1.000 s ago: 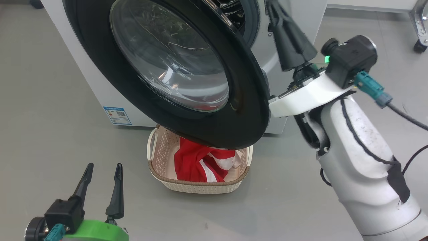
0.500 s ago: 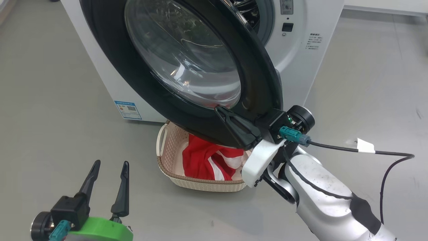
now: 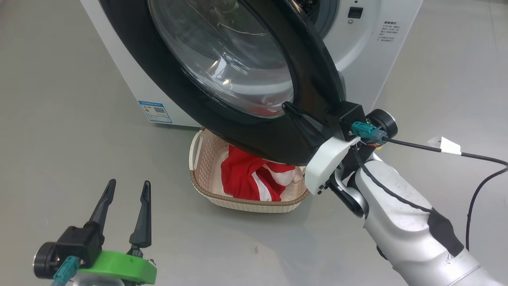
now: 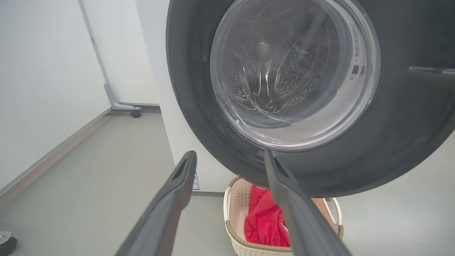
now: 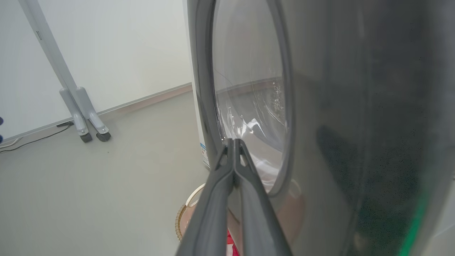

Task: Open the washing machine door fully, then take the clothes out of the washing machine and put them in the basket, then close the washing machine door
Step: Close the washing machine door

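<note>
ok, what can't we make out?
- Drum bottom: washing machine door covers it in head view, glass distorts it in left wrist view.
- Basket far end: head view, under door.
- Right claw touching door?: head view, dark on dark.
- Blue label text: head view, too small.

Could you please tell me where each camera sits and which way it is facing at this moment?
Head view: high on the robot, looking down at the washing machine door, basket and clothes; left gripper open, right gripper shut by the door's rim, pale right forearm.
Left wrist view: low, facing the door's glass; own spread fingers.
Right wrist view: close beside the door, looking along its face; own closed fingers.
Shared: head and left wrist views both show the clothes in the basket under the door.
</note>
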`<state>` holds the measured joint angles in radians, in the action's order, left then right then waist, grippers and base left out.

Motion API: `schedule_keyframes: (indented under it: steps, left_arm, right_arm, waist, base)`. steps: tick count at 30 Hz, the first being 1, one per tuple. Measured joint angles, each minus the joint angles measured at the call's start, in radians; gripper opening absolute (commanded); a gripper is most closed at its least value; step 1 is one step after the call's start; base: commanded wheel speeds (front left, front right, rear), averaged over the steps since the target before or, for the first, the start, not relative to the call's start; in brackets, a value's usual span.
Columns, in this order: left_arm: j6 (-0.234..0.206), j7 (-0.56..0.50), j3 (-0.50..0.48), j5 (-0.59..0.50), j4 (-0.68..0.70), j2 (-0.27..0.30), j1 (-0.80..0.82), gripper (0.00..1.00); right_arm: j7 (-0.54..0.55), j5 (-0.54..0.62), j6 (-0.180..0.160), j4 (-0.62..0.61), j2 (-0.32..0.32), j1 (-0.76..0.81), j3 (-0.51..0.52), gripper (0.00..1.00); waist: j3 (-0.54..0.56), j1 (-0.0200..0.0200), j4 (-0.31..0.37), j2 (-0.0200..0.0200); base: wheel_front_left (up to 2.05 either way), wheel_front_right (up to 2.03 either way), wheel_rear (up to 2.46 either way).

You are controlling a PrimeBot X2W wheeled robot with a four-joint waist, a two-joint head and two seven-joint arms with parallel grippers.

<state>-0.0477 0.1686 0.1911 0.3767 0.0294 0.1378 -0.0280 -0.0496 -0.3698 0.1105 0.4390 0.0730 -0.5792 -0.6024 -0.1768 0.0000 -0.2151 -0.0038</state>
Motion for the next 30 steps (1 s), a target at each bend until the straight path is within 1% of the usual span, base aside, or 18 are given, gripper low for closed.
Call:
schedule_keyframes:
  steps: [3, 4, 7, 15, 23, 27, 30]
  left_arm:
    - [0.0, 0.001, 0.0, 0.0, -0.001, -0.001, 0.009, 1.0]
    - [0.0, 0.001, 0.0, 0.0, -0.001, -0.001, 0.012, 1.0]
    - [0.0, 0.001, 0.0, 0.0, -0.001, -0.001, 0.02, 1.0]
    - [0.001, 0.01, 0.003, 0.0, 0.0, -0.002, 0.045, 1.0]
    - [0.007, 0.01, 0.014, 0.0, 0.002, -0.016, 0.075, 1.0]
    - [0.01, 0.018, 0.023, 0.0, 0.004, -0.02, 0.091, 1.0]
    - [0.015, 0.019, 0.029, -0.001, 0.003, -0.02, 0.1, 1.0]
  right_arm:
    - [-0.005, -0.007, -0.002, 0.018, 0.002, -0.017, 0.018, 0.0]
    - [-0.01, -0.008, -0.009, 0.023, 0.002, -0.02, 0.022, 0.0]
    - [-0.016, -0.009, -0.016, 0.036, 0.004, -0.036, 0.037, 0.0]
    - [-0.032, -0.015, -0.018, 0.065, 0.004, -0.086, 0.064, 0.0]
    - [-0.044, -0.029, -0.039, 0.117, 0.026, -0.163, 0.128, 0.0]
    - [-0.045, -0.041, -0.061, 0.151, 0.045, -0.238, 0.173, 0.0]
    - [-0.053, -0.044, -0.066, 0.17, 0.054, -0.286, 0.192, 0.0]
  waist:
    - [-0.014, 0.0, 0.001, 0.0]
    - [-0.017, 0.0, 0.002, 0.0]
    - [-0.028, 0.0, 0.004, 0.0]
    - [-0.059, 0.0, 0.009, 0.0]
    - [-0.098, 0.0, 0.002, 0.0]
    - [-0.126, 0.0, -0.01, 0.0]
    - [-0.144, 0.0, -0.019, 0.0]
  base:
    - [0.0, 0.0, 0.0]
    - [0.0, 0.0, 0.0]
    - [0.0, 0.0, 0.0]
    - [0.0, 0.0, 0.0]
    - [0.0, 0.0, 0.0]
    - [0.0, 0.0, 0.0]
    - [0.0, 0.0, 0.0]
